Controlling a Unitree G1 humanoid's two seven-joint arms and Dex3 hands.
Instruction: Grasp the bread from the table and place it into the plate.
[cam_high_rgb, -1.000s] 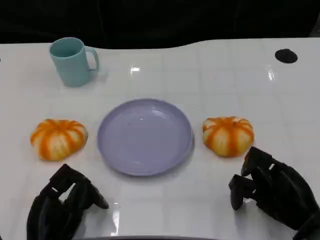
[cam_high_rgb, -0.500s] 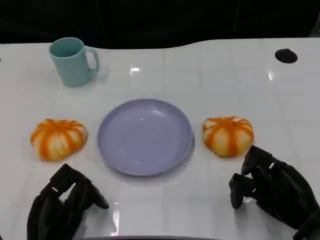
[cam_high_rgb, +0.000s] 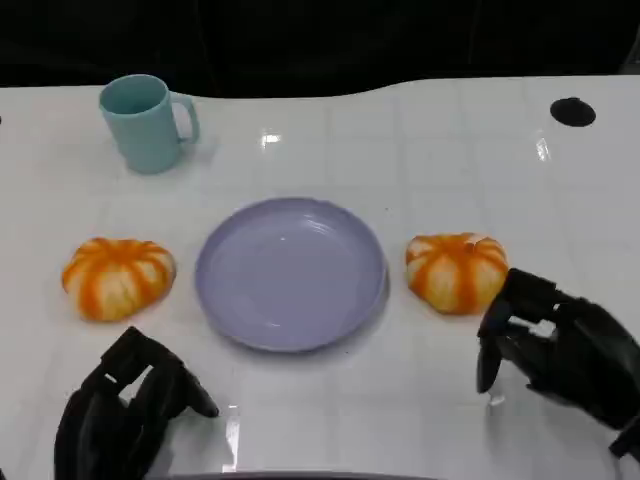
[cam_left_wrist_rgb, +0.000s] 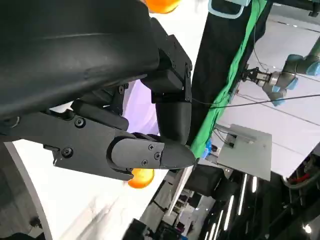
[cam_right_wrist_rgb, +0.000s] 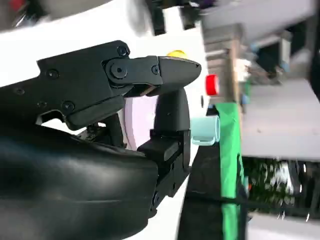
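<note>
A lilac plate (cam_high_rgb: 290, 272) lies at the table's middle, with nothing on it. Two orange-and-cream striped bread rolls flank it: one roll (cam_high_rgb: 118, 277) to its left, the other roll (cam_high_rgb: 456, 271) to its right. My right hand (cam_high_rgb: 556, 352) hovers just right of and nearer than the right roll, fingers nearly closed, holding nothing. My left hand (cam_high_rgb: 125, 410) sits low at the front left, nearer than the left roll, fingers closed and holding nothing. The left wrist view catches a sliver of a roll (cam_left_wrist_rgb: 141, 178) past my fingers (cam_left_wrist_rgb: 150, 152).
A teal mug (cam_high_rgb: 146, 122) stands at the back left. A small black round mark (cam_high_rgb: 572, 111) sits at the back right. The table's far edge meets a dark background. A green cloth (cam_left_wrist_rgb: 227, 85) hangs beyond the table.
My right hand has turned a little. The left hand, both rolls and the plate have stayed put.
</note>
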